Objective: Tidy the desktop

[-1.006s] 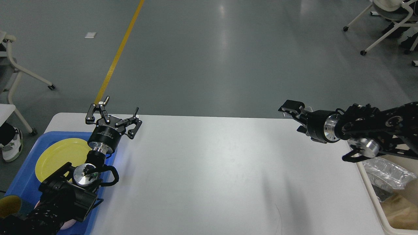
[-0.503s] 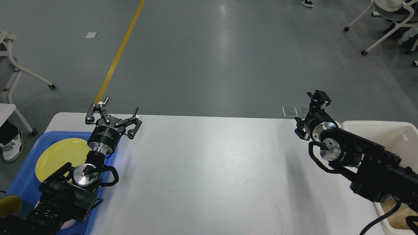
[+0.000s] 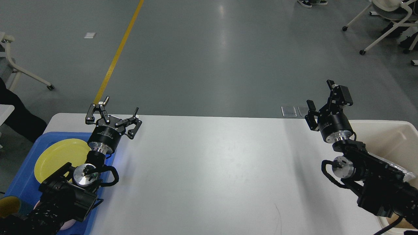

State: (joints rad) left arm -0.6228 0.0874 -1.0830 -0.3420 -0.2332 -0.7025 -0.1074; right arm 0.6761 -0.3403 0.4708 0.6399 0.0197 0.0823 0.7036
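Note:
The desktop (image 3: pixel 212 169) is a wide white tabletop with rounded corners, and its middle is bare. My left gripper (image 3: pixel 120 106) is open and empty, held above the far left of the desktop beside the blue tray. My right gripper (image 3: pixel 325 99) is open and empty, pointing away from me above the desktop's far right edge, just left of the cream bin. Both arms are black and come in from the bottom corners.
A blue tray (image 3: pixel 18 186) at the left edge holds a yellow plate (image 3: pixel 55 155); my left arm hides part of it. A cream bin (image 3: pixel 392 129) at the right edge holds clear plastic packaging (image 3: pixel 403 171). Chairs stand on the grey floor beyond.
My right arm has swung from pointing left over the bin to pointing away from me, its gripper now higher and further right. My left arm has not moved.

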